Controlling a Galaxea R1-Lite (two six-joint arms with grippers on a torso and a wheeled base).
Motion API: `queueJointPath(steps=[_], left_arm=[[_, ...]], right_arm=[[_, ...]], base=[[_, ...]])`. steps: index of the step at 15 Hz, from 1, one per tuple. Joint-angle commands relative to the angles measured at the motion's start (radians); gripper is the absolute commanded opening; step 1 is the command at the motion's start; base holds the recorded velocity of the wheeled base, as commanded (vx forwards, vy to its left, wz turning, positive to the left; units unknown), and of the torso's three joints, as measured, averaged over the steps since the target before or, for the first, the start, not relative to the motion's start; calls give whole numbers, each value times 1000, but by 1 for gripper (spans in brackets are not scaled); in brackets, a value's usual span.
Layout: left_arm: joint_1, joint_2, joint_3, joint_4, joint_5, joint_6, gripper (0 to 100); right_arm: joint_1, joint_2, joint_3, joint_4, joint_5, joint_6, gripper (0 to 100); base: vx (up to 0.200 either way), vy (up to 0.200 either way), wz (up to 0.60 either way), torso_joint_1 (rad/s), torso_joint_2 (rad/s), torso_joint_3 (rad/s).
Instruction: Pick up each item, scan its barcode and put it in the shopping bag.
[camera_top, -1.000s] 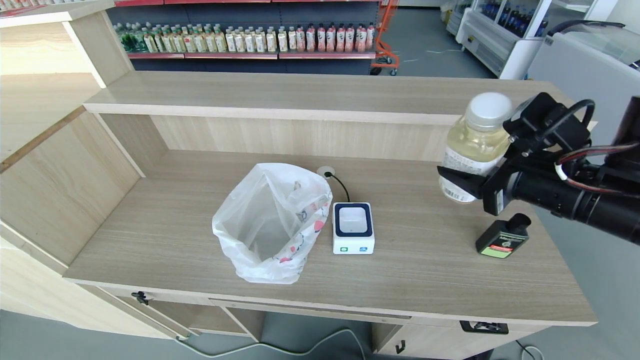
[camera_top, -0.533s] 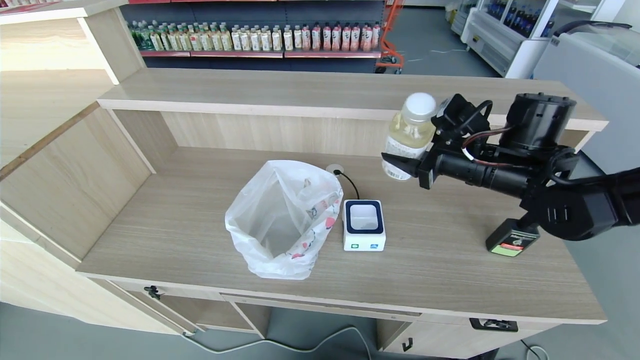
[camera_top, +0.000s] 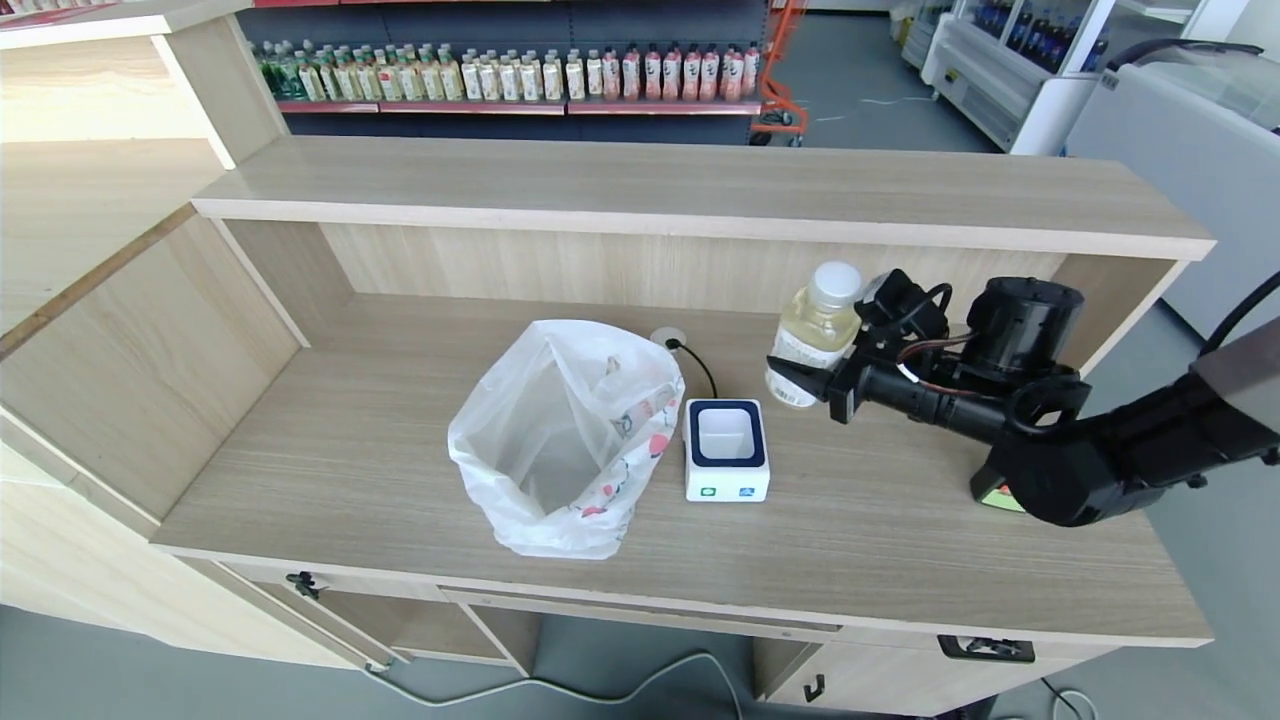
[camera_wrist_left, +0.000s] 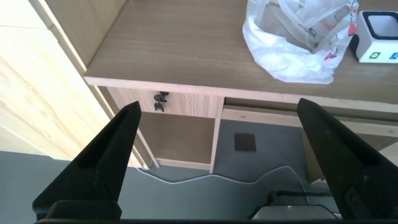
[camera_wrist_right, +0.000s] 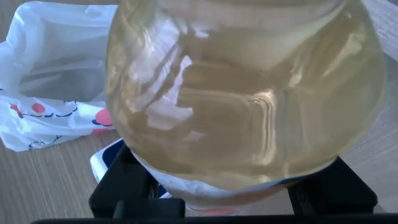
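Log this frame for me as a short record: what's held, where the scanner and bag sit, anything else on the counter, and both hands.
held item: pale-yellow drink bottle, white cap, upright, in right hand
bottle position: right of the barcode scanner, not over it
shopping bag: open, standing just left of the scanner
other item: small dark item on the counter, mostly hidden behind the right arm
left hand: open, empty, raised in front of the counter

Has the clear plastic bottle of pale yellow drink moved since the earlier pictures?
Yes: the bottle, in the right gripper, has come down toward the white box scanner.
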Motion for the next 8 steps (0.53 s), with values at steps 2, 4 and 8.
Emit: queueJointPath(steps=[2,4,8], left_arm=[[0,0,0,0,0,0,100],[0,0,0,0,0,0,100],[0,0,0,0,0,0,100]], right_arm=[[17,59,-30,7,4,6,0],[26,77,-51,27,4,9,0],[31,114,-80,41,6,3,0]], base=[[0,0,0,0,0,0],[0,0,0,0,0,0],[0,0,0,0,0,0]])
